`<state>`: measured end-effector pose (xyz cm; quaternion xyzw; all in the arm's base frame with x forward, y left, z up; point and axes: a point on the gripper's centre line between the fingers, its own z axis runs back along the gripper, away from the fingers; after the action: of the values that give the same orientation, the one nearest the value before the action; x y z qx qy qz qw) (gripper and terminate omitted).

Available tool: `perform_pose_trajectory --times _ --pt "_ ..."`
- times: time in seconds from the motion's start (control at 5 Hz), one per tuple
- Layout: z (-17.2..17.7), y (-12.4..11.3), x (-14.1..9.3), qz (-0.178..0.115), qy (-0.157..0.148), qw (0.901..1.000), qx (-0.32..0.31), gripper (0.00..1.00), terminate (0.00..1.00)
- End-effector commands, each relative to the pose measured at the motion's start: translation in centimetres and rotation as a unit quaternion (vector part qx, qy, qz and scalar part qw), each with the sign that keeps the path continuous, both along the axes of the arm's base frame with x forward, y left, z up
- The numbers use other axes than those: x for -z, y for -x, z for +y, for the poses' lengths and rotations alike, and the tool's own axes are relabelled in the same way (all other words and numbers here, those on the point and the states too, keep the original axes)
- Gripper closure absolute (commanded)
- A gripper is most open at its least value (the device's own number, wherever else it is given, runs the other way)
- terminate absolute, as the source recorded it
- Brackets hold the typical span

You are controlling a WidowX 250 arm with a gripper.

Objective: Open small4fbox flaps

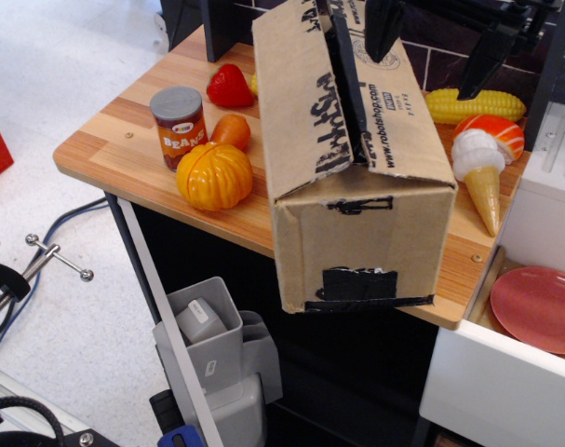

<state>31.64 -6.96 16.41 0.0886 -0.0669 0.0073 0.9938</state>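
Note:
The small4fbox [356, 233], a brown oblong cardboard box with black tape patches on its near end, lies on the wooden table [114, 149] with that end hanging over the front edge. Its two long flaps, the left [296, 93] and the right [403, 121], lie almost shut. A dark seam runs between them, and the left flap's edge is slightly raised. My gripper [363, 23] is at the far end of the seam. One black finger [343, 19] is at the seam and the other is beyond the box's right side. Its top is cut off by the frame.
To the left of the box are a beans can [178, 126], an orange pumpkin [214, 175], a strawberry [230, 86] and a carrot [232, 130]. To the right are a corn cob [475, 104], salmon sushi [496, 130] and an ice cream cone [480, 177]. A white cabinet [552, 186] holds a red plate [541, 307].

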Motion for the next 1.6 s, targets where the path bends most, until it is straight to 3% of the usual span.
perform_pose_trajectory --times 0.0,0.6,1.4 --pt "0.0 0.0 0.0 0.0 0.0 1.0 0.0 0.0 0.0" --pt "0.2 0.8 1.5 -0.011 0.025 0.9992 -0.028 0.0 0.0" --pt "2.9 1.9 1.5 -0.007 0.02 0.9993 -0.029 0.0 0.0"
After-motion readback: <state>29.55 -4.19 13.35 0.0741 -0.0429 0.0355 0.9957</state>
